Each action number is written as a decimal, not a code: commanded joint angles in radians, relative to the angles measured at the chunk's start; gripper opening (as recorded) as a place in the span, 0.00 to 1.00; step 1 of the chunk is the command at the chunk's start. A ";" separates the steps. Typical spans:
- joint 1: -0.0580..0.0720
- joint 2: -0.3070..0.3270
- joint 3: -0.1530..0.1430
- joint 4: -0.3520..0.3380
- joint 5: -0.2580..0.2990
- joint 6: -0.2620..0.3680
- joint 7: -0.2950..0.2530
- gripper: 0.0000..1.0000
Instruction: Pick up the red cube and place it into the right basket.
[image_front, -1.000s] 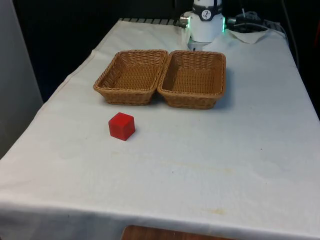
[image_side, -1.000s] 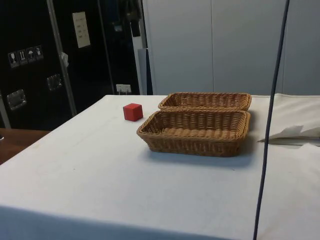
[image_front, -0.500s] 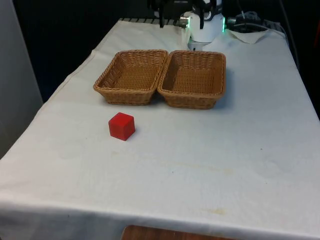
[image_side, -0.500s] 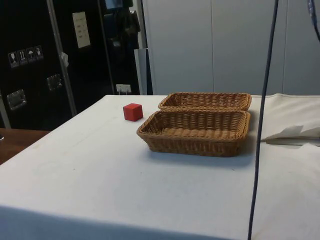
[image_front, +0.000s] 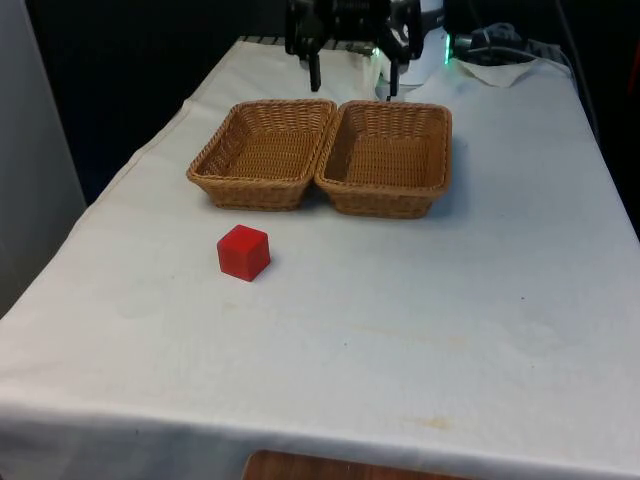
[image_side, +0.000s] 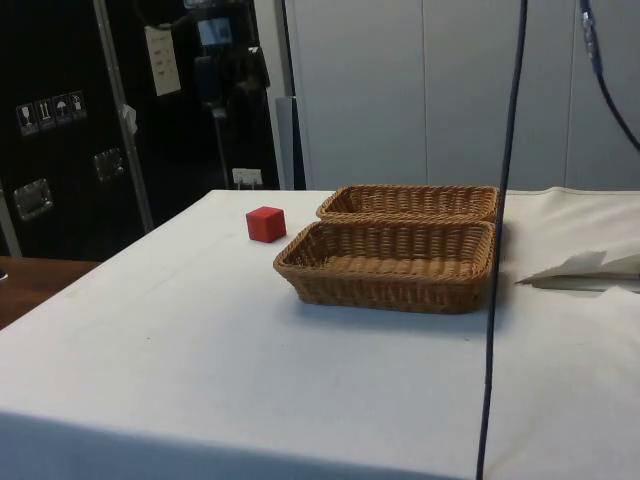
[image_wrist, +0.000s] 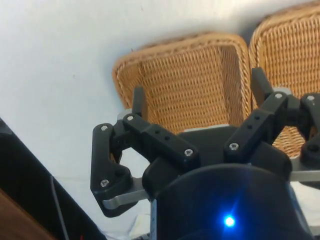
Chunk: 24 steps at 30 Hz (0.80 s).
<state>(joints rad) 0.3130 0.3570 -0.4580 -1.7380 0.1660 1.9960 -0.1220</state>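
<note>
The small red cube (image_front: 243, 252) sits alone on the white-clothed surface (image_front: 420, 320), nearer the camera than the baskets and towards the front view's left, with bare cloth on every side of it. In the side view the red cube (image_side: 265, 223) stands just beyond the near basket's left end, close to it but not touching.

The black two-finger gripper (image_front: 353, 78) hangs well apart from the cube, high over the far edge of the surface above the far rims of the two baskets. Its fingers (image_front: 314, 72) are spread wide and hold nothing; one points down over the far end of the left basket, the other over the right basket's far edge. In the wrist view the gripper (image_wrist: 197, 102) shows the same wide gap, with wicker weave visible between the two fingertips.

The two shallow rectangular wicker baskets lie side by side, long sides touching, in the far half of the surface. The left basket (image_front: 210, 160) is the one closer to the cube; the right basket (image_front: 445, 150) lies on the front view's right. Both are empty.

The white cloth is rumpled beyond the baskets.
</note>
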 joint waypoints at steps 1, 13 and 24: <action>-0.007 0.017 0.003 0.013 0.018 0.004 -0.007 1.00; -0.009 0.116 0.001 0.098 0.058 0.018 0.003 1.00; -0.017 0.158 -0.020 0.108 0.078 0.040 -0.021 1.00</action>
<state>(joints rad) 0.2940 0.5200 -0.4830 -1.6300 0.2500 2.0390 -0.1500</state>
